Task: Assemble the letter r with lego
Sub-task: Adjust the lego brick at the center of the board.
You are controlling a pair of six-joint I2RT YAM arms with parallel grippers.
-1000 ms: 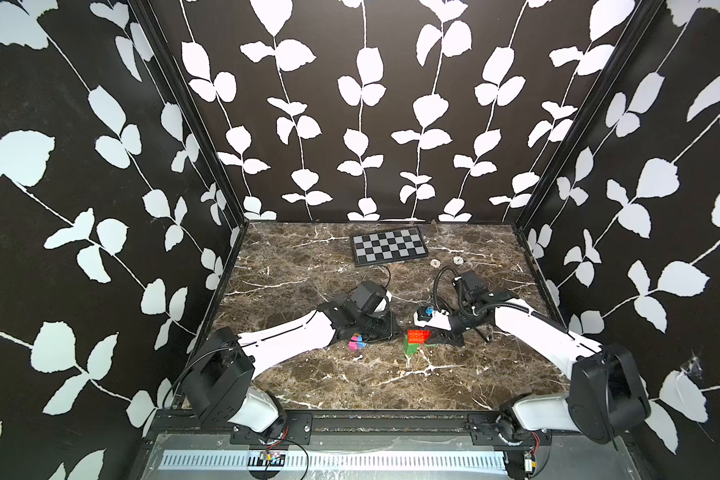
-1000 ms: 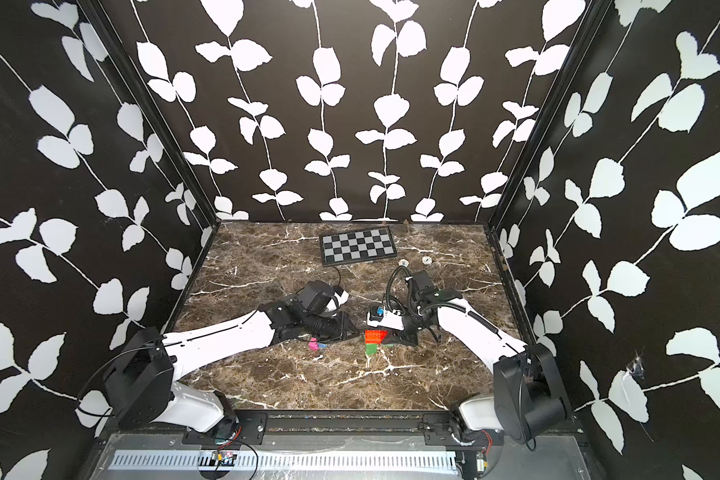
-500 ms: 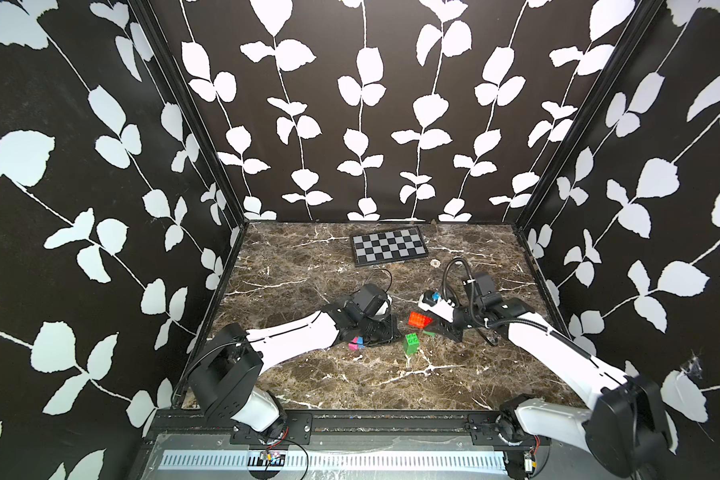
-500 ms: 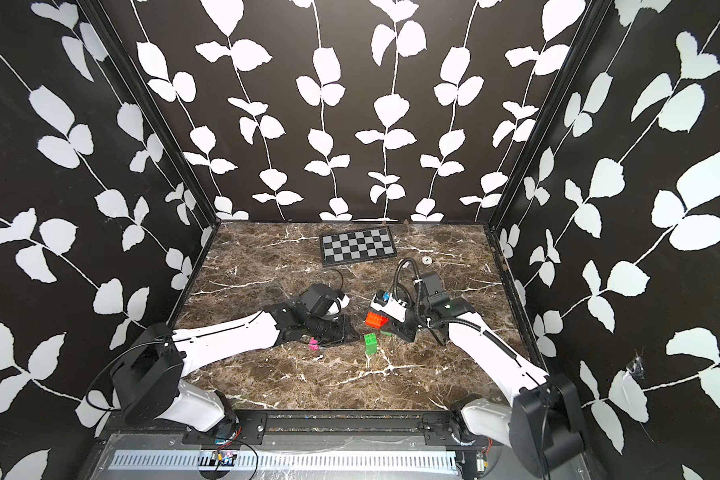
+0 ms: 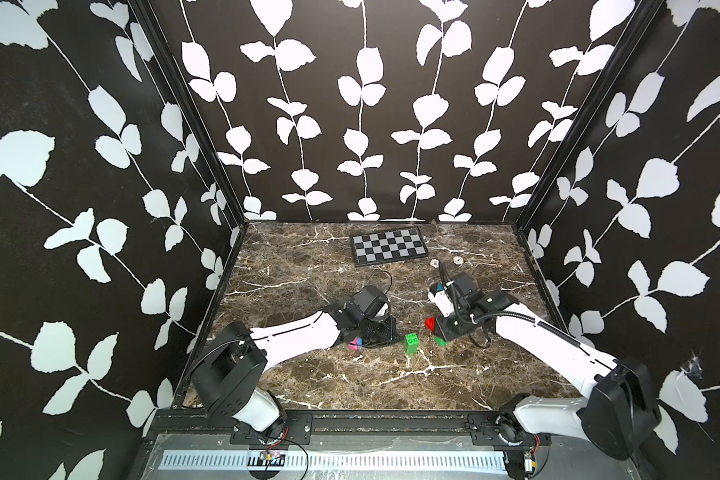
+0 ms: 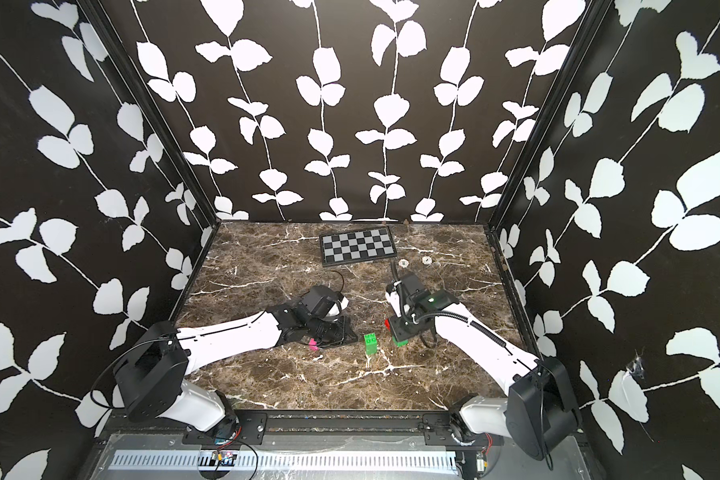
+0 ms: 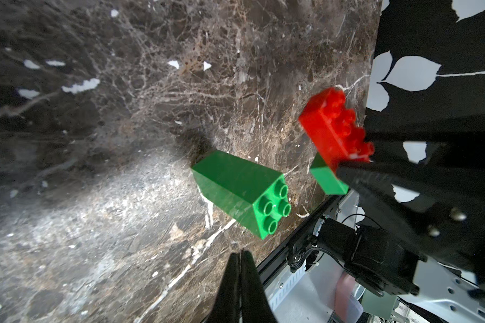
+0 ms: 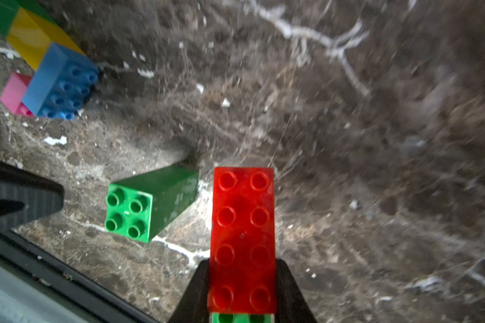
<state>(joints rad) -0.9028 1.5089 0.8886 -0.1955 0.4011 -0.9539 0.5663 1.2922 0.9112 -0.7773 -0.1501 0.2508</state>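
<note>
The right tool (image 8: 241, 270) is clamped on the sides of a glossy red brick (image 8: 242, 218), long, with two rows of round studs. A green brick (image 7: 326, 179) clings beneath it, mostly hidden. A smooth green column (image 5: 411, 344) (square, four studs on top) stands on the brown veined marble desk (image 5: 308, 266) between the arms. The left tool (image 7: 240, 258) is pressed together on nothing. Beside that arm lie a joined blue brick (image 8: 62, 81), yellow brick (image 8: 34, 39) and pink brick (image 8: 13, 93), partly cut off.
</note>
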